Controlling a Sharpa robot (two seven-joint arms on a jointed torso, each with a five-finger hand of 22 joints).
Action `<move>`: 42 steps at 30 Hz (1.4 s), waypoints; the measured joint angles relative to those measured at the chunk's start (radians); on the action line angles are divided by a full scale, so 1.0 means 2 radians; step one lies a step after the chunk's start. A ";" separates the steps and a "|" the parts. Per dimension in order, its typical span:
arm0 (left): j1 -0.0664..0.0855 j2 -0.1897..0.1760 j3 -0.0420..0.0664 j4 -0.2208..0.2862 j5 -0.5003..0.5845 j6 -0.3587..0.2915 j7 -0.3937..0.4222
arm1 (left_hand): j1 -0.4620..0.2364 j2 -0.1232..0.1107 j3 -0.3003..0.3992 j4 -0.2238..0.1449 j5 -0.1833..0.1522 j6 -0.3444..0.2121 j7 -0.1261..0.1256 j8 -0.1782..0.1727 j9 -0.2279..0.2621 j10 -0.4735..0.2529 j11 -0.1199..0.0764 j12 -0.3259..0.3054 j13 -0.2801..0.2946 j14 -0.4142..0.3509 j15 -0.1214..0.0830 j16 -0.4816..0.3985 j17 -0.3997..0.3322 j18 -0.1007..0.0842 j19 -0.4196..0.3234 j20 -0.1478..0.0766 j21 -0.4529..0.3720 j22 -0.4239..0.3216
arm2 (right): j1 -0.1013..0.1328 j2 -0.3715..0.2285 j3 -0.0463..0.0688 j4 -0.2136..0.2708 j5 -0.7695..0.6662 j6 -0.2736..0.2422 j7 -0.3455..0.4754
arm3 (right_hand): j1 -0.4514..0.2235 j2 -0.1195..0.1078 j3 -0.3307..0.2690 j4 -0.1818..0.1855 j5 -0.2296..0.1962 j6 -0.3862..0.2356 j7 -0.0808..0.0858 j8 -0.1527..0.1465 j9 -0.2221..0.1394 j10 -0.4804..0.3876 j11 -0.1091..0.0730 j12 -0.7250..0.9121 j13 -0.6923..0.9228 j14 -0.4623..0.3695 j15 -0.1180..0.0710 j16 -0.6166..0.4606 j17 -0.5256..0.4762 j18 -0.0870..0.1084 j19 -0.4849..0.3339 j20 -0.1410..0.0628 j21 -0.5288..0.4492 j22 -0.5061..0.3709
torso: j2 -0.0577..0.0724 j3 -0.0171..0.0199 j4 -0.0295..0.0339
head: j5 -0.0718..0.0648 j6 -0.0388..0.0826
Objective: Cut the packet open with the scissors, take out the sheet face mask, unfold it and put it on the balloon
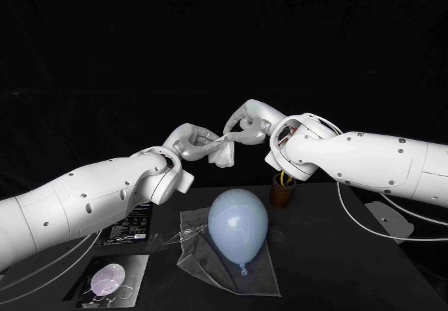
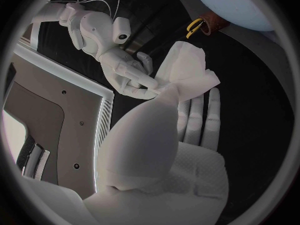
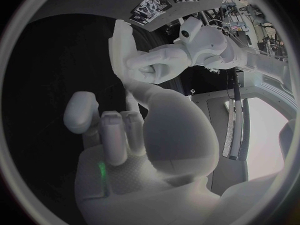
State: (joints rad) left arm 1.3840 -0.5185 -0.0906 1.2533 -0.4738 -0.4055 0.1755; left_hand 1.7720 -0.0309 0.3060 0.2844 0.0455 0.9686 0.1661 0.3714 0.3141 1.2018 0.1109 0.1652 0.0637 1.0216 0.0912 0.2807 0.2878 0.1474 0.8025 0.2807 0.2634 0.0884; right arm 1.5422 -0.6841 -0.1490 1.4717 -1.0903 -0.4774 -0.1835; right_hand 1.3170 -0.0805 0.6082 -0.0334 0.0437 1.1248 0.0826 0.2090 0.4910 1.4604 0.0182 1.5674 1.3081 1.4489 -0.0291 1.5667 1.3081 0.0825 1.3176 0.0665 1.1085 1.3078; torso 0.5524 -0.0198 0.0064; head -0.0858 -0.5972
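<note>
Both hands are raised behind the balloon [image 1: 238,223], well above the surface [image 1: 373,272]. The sheet face mask [image 1: 222,154] hangs between them as a small white wad, folded over on itself. The left hand [image 1: 191,146] has its fingers [image 3: 147,71] closed round one side of it. The right hand [image 1: 245,126] pinches an edge from the other side, its fingers [image 2: 140,82] drawn together on the fabric. Each hand holds the mask and nothing else.

From that I'd judge the early steps are done. The mask is out of its wrapping, and the scissors [image 2: 195,28] stand handles-up in a brown holder [image 1: 282,192] just behind the balloon on the right arm's side, put away rather than in use. A dark printed packet [image 1: 126,228] lies flat beside the balloon on the left arm's side, partly under that arm. I cannot tell from here whether its top is cut.

The step in hand looks like the unfolding, and it seems barely started, since the mask is bunched and no face shape shows. The balloon lies bare on a dark grey cloth [image 1: 224,267] with its knot toward the robot. Spreading the sheet out and laying it over the balloon are both left to do.
</note>
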 measured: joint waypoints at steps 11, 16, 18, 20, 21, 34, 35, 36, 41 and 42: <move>0.000 -0.002 0.000 0.003 0.000 0.009 0.003 | -0.042 -0.031 0.087 -0.018 0.000 0.005 -0.002 0.003 0.002 0.027 -0.003 -0.025 0.001 0.018 -0.002 -0.015 0.003 0.000 0.000 0.000 0.015 0.011 | 0.000 0.007 -0.001 -0.017 0.009 0.028 0.000 | -0.026 -0.007 -0.014 0.016 0.005 -0.026 0.009 -0.008 0.003 0.001 0.001 -0.051 0.000 0.003 0.003 -0.004 0.000 0.017 -0.047 0.004 -0.082 0.000 | 0.000 0.0000 -0.0006 | 0.000 -0.001; -0.001 -0.003 -0.001 0.005 0.000 0.022 0.004 | -0.059 -0.033 0.099 -0.029 0.000 0.005 -0.002 0.005 0.002 0.033 -0.003 -0.032 0.001 0.022 -0.003 -0.018 0.006 0.005 0.003 -0.003 0.029 0.018 | 0.000 0.015 -0.006 -0.026 0.027 0.064 -0.001 | -0.062 -0.034 -0.070 0.059 0.007 -0.097 0.037 -0.047 -0.018 -0.112 0.029 -0.373 -0.097 -0.079 0.023 -0.128 -0.106 0.040 -0.175 0.025 -0.280 -0.048 | 0.000 0.0000 -0.0003 | 0.000 -0.001; -0.001 -0.004 -0.001 0.005 0.001 0.028 0.003 | -0.063 -0.032 0.104 -0.034 0.000 0.005 -0.002 0.006 0.002 0.033 -0.002 -0.034 0.002 0.023 -0.003 -0.019 0.007 0.012 0.012 -0.007 0.041 0.024 | 0.000 0.015 -0.006 -0.029 0.033 0.072 -0.001 | -0.056 -0.045 -0.088 0.078 0.008 -0.113 0.045 -0.056 -0.021 -0.161 0.037 -0.468 -0.166 -0.155 0.032 -0.210 -0.210 0.041 -0.196 0.035 -0.317 -0.071 | 0.000 0.0001 -0.0001 | 0.000 -0.001; -0.002 -0.005 -0.002 0.005 0.002 0.033 0.002 | -0.071 -0.032 0.108 -0.038 0.000 0.005 -0.002 0.006 0.002 0.036 -0.003 -0.036 0.002 0.029 -0.003 -0.019 0.009 0.012 0.018 -0.011 0.051 0.030 | 0.000 0.015 -0.007 -0.030 0.039 0.080 -0.001 | -0.052 -0.056 -0.104 0.099 0.010 -0.125 0.054 -0.062 -0.023 -0.199 0.047 -0.528 -0.222 -0.216 0.044 -0.274 -0.267 0.041 -0.220 0.045 -0.358 -0.098 | 0.000 0.0001 0.0000 | 0.000 -0.001; -0.003 -0.005 -0.002 0.005 0.002 0.035 0.002 | -0.072 -0.030 0.109 -0.041 0.000 0.005 -0.002 0.007 0.002 0.037 -0.004 -0.037 0.002 0.030 -0.004 -0.019 0.009 0.012 0.020 -0.013 0.055 0.032 | 0.000 0.015 -0.007 -0.030 0.042 0.082 0.000 | -0.048 -0.060 -0.112 0.108 0.010 -0.130 0.058 -0.063 -0.024 -0.209 0.051 -0.551 -0.251 -0.234 0.048 -0.298 -0.285 0.041 -0.228 0.051 -0.378 -0.114 | 0.000 0.0000 0.0000 | 0.000 -0.002; 0.000 -0.012 0.000 0.005 0.029 0.091 -0.026 | -0.101 -0.023 0.118 -0.067 0.000 0.002 -0.001 0.009 0.002 0.044 -0.003 -0.044 0.004 0.052 -0.009 -0.021 0.019 0.012 0.063 -0.049 0.120 0.068 | -0.009 -0.016 -0.013 -0.032 0.098 0.091 0.017 | 0.006 -0.038 -0.254 0.161 0.021 -0.159 0.062 -0.058 -0.026 -0.271 0.086 -0.638 -0.475 -0.336 0.091 -0.469 -0.429 0.040 -0.274 0.101 -0.521 -0.273 | 0.000 0.0000 -0.0002 | 0.000 -0.002; 0.000 -0.014 0.000 0.005 0.033 0.098 -0.031 | -0.101 -0.022 0.119 -0.067 0.000 0.002 -0.001 0.009 0.002 0.044 -0.003 -0.044 0.004 0.053 -0.009 -0.021 0.019 0.012 0.064 -0.049 0.121 0.069 | -0.010 -0.022 -0.013 -0.031 0.106 0.090 0.021 | 0.008 -0.032 -0.269 0.161 0.021 -0.160 0.061 -0.056 -0.027 -0.273 0.088 -0.637 -0.488 -0.341 0.092 -0.476 -0.438 0.040 -0.277 0.104 -0.521 -0.284 | 0.000 0.0000 -0.0002 | 0.000 -0.002; 0.000 -0.015 0.000 0.004 0.035 0.103 -0.034 | -0.103 -0.022 0.119 -0.067 0.000 0.001 0.000 0.009 0.002 0.044 -0.003 -0.044 0.004 0.053 -0.009 -0.021 0.020 0.012 0.064 -0.049 0.123 0.070 | -0.011 -0.026 -0.013 -0.029 0.111 0.089 0.023 | 0.009 -0.026 -0.281 0.161 0.021 -0.160 0.061 -0.054 -0.027 -0.274 0.089 -0.634 -0.498 -0.342 0.094 -0.481 -0.445 0.040 -0.279 0.106 -0.521 -0.293 | 0.000 0.0000 -0.0002 | 0.000 -0.002; -0.001 -0.019 0.000 0.004 0.050 0.122 -0.049 | -0.108 -0.021 0.123 -0.071 -0.002 0.000 0.000 0.009 0.002 0.045 -0.005 -0.046 0.004 0.065 -0.012 -0.021 0.024 0.012 0.070 -0.055 0.133 0.076 | -0.018 -0.049 -0.015 -0.014 0.141 0.086 0.040 | 0.019 -0.009 -0.330 0.161 0.028 -0.160 0.062 -0.049 -0.033 -0.274 0.089 -0.620 -0.537 -0.345 0.097 -0.495 -0.473 0.040 -0.281 0.108 -0.521 -0.324 | 0.000 0.0002 -0.0003 | 0.000 -0.003; -0.001 -0.020 0.000 0.004 0.053 0.125 -0.052 | -0.108 -0.021 0.124 -0.072 -0.002 -0.001 0.000 0.009 0.002 0.045 -0.005 -0.046 0.004 0.066 -0.013 -0.021 0.025 0.012 0.070 -0.055 0.133 0.076 | -0.020 -0.054 -0.015 -0.008 0.147 0.086 0.045 | 0.021 -0.008 -0.338 0.161 0.028 -0.160 0.062 -0.049 -0.034 -0.276 0.091 -0.618 -0.543 -0.348 0.099 -0.499 -0.478 0.040 -0.282 0.109 -0.521 -0.329 | 0.000 0.0002 -0.0003 | 0.000 -0.003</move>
State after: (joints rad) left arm 1.3829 -0.5577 -0.0910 1.2605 -0.3671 -0.1556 0.0705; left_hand 1.5560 -0.0726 0.5535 0.1400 0.0422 0.9675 0.1663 0.3885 0.3181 1.2924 0.1018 0.0725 0.0711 1.1527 0.0662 0.2385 0.3375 0.1705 0.9422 0.1700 0.5296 0.2413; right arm 1.5015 -0.7922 -0.1795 1.4549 -0.7961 -0.3062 -0.0928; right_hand 1.3592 -0.0957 -0.0686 0.2892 0.0988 0.8051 0.2056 0.1118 0.4234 0.9091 0.2002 0.3321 0.2216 0.7527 0.1693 0.5692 0.3527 0.1625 0.7546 0.2836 0.0660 0.6491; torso 0.5523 -0.0193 0.0058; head -0.0856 -0.6031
